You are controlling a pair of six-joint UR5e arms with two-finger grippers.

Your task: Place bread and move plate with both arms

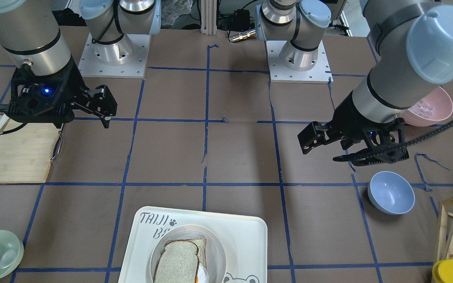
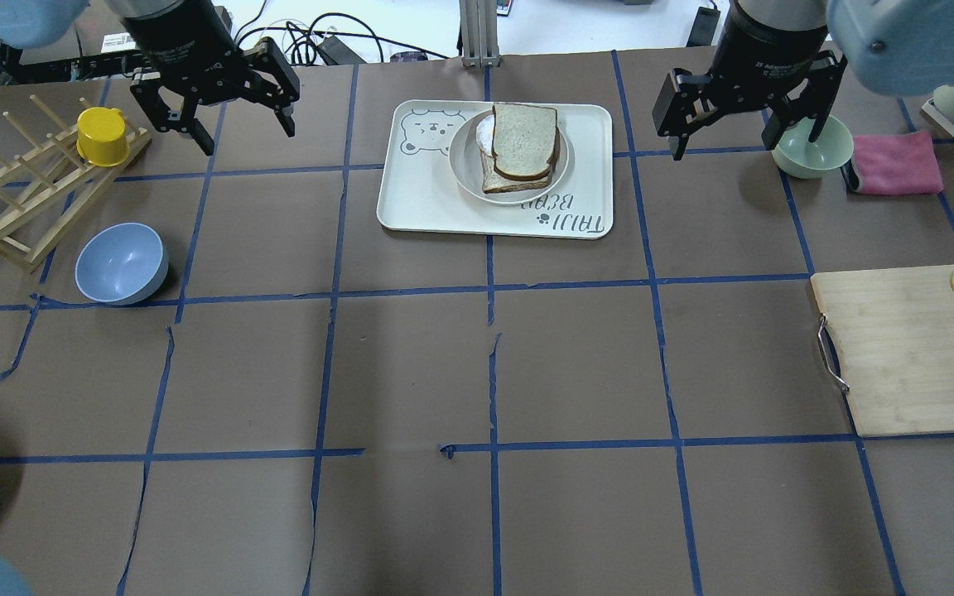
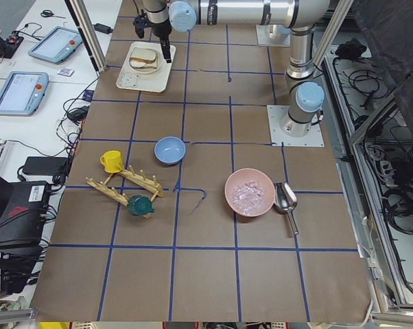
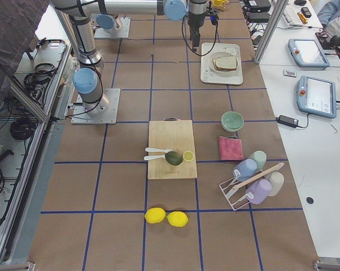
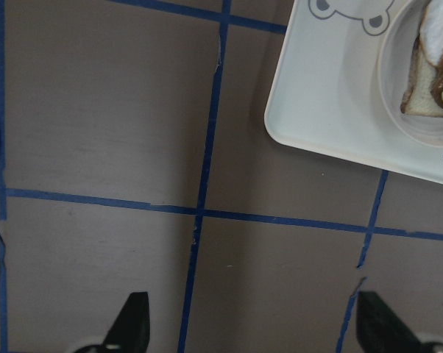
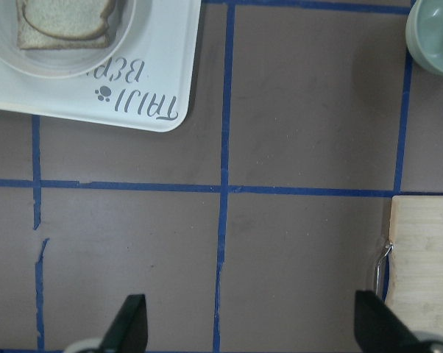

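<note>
The bread [image 2: 524, 139], a speckled slice with a dark crust, lies on top of a paler slice and some egg on the round cream plate [image 2: 464, 168]. The plate stands on the "TAIJI BEAR" tray [image 2: 423, 186] at the table's far middle. My left gripper [image 2: 228, 108] hangs open and empty above the table, left of the tray. My right gripper [image 2: 742, 120] hangs open and empty, right of the tray. The left wrist view shows the tray corner [image 5: 324, 110] and the plate rim [image 5: 389, 81]. The right wrist view shows the bread [image 6: 59, 18] on the plate [image 6: 82, 65].
A blue bowl [image 2: 121, 263] and a wooden rack with a yellow cup [image 2: 103, 136] lie near the left arm. A pale green bowl [image 2: 811, 147], a pink cloth [image 2: 895, 164] and a cutting board [image 2: 899, 356] with a lemon slice lie on the right. A pink bowl [image 1: 427, 106] stands by the left base.
</note>
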